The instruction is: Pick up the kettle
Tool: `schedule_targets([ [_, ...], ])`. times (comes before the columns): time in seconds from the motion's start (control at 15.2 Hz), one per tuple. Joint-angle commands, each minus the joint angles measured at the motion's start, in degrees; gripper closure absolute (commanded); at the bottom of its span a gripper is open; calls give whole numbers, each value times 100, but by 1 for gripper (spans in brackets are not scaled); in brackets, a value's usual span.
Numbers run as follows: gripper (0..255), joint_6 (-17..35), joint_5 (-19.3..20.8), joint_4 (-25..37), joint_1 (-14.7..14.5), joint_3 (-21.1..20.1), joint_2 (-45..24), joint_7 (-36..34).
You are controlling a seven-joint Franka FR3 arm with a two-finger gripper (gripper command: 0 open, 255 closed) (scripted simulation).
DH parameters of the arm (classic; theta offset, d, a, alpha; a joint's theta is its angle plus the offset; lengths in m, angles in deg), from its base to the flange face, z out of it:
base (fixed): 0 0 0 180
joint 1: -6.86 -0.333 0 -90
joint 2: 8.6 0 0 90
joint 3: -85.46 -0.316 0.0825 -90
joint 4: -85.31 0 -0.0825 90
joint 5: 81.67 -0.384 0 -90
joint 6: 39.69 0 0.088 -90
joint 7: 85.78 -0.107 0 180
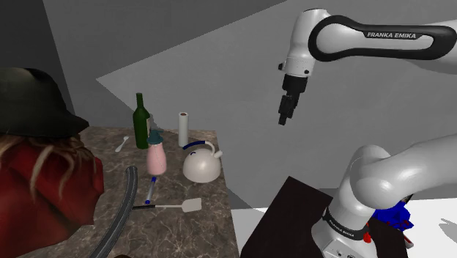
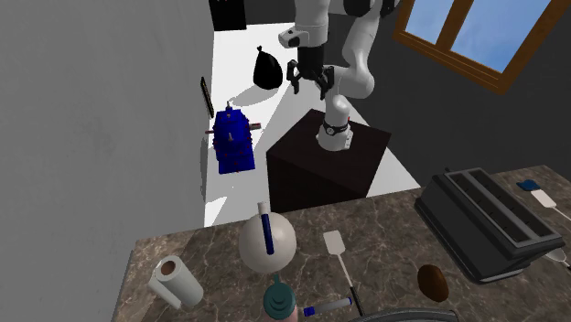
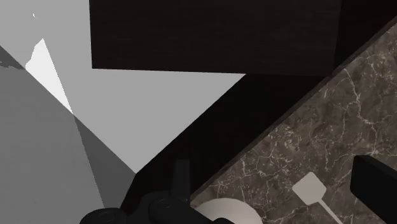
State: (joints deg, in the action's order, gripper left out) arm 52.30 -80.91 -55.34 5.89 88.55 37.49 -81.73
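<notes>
The kettle (image 1: pixel 201 167) is cream-white and round with a blue handle. It stands on the marble counter (image 1: pixel 198 234) close to the edge nearest the arm. From the second exterior view the kettle (image 2: pixel 267 240) is seen from above, its handle pointing towards the camera. My gripper (image 1: pixel 287 113) hangs high in the air, beyond the counter edge and well to the shoulder view's right of the kettle. The gripper (image 2: pixel 308 87) is open, with nothing between its fingers. In the wrist view two black fingers show, and the kettle's top (image 3: pixel 226 210) lies far below.
Near the kettle stand a green bottle (image 1: pixel 140 121), a pink spray bottle (image 1: pixel 154 154) and a paper roll (image 1: pixel 183 128). A spatula (image 1: pixel 179 207) lies in front. A dark toaster (image 2: pixel 485 220) sits further along. The dark stand (image 2: pixel 325 160) faces the counter across a floor gap.
</notes>
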Motion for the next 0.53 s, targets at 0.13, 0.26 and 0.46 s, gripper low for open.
schedule_targets([
  [0.13, 0, 302, 96, 81, -66, 88, -454, 268],
  [0.26, 0, 587, 178, 193, -130, 166, -920, 530],
  [0.46, 0, 979, 276, 420, -228, 266, -1637, 910],
])
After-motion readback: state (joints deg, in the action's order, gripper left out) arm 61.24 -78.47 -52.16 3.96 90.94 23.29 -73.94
